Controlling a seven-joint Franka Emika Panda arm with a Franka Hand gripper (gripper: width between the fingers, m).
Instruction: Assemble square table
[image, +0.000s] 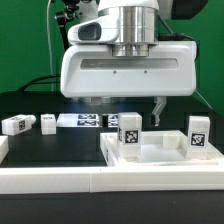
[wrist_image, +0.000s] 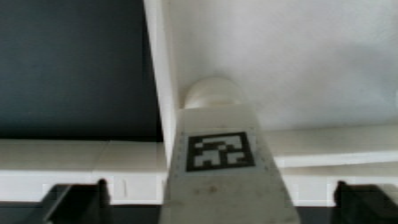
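the gripper (image: 129, 107) hangs low over the slab (image: 160, 158), which lies on the black table (image: 60, 145) towards the exterior view's right. a leg (image: 130, 135) stands upright on the slab's corner nearer the exterior view's left, with its tag facing the camera. a second leg (image: 197, 135) stands upright on the corner at the exterior view's right. two loose legs (image: 15, 124) lie on the table at the exterior view's left, well apart from the slab and near the marker board (image: 85, 120).

in the wrist view the first leg runs up between the fingers (wrist_image: 80, 200) with a clear gap on each side. the jaws stand wide and hold nothing.

the step in hand looks like fitting this leg to the slab. the pictures do not show how far it is seated in its hole.

if it is loose, the next move calls for closing squarely on it, centred between the pads, and turning it down without tipping it. if it is tight, the gripper needs a straight lift clear of the leg top and then a reach across to a loose leg. by this count, two of the four legs remain to be fitted.
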